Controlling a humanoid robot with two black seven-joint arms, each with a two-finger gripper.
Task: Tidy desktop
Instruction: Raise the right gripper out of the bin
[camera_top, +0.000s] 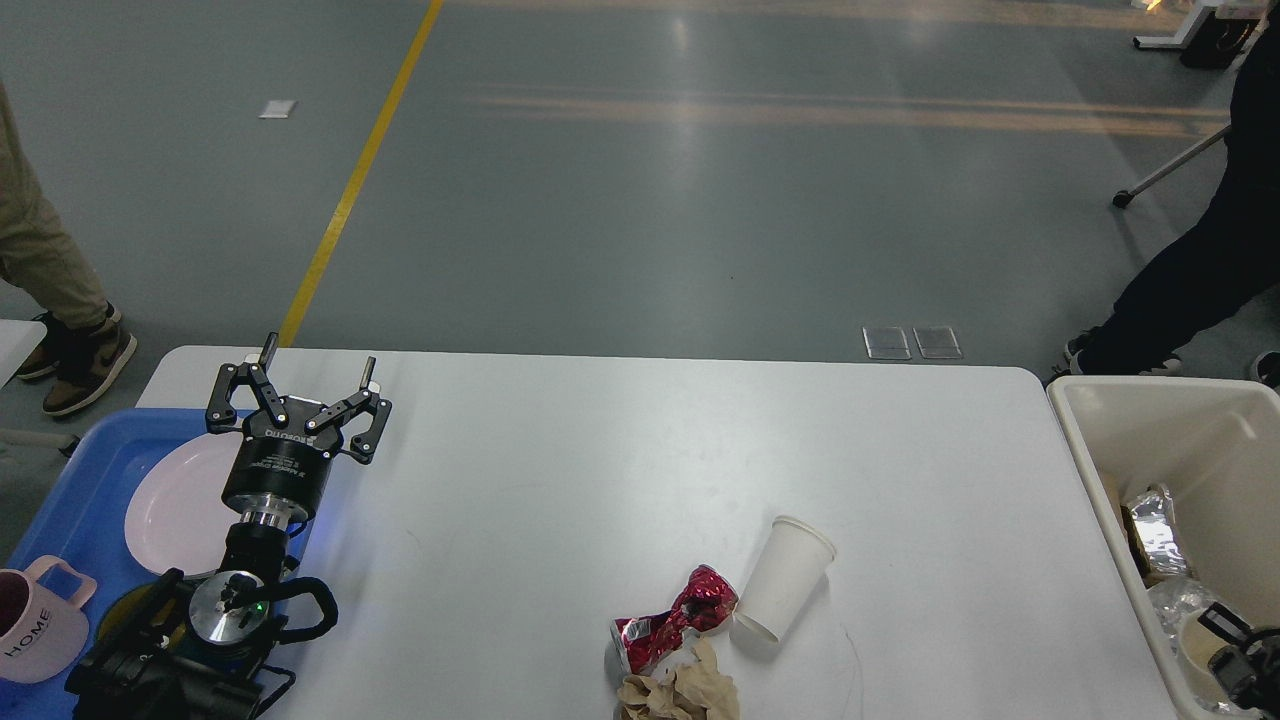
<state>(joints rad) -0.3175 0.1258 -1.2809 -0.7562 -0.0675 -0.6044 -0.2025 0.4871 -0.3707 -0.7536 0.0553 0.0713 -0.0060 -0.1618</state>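
Observation:
The white desktop (560, 470) fills the middle of the head view. On its near middle lie a white paper cup (783, 590) on its side, a crumpled red wrapper (672, 618) and crumpled brown paper (682, 692). My left gripper (318, 372) is open and empty, raised over the left part of the table next to the blue tray. My right gripper (1240, 655) shows only as a dark part at the bottom right corner, over the beige bin; its fingers cannot be told apart.
A blue tray (95, 470) at the left holds a pink plate (175, 505) and a pink mug (35, 625). A beige bin (1090, 450) at the right holds foil and other trash. People's legs stand beyond the table at both sides.

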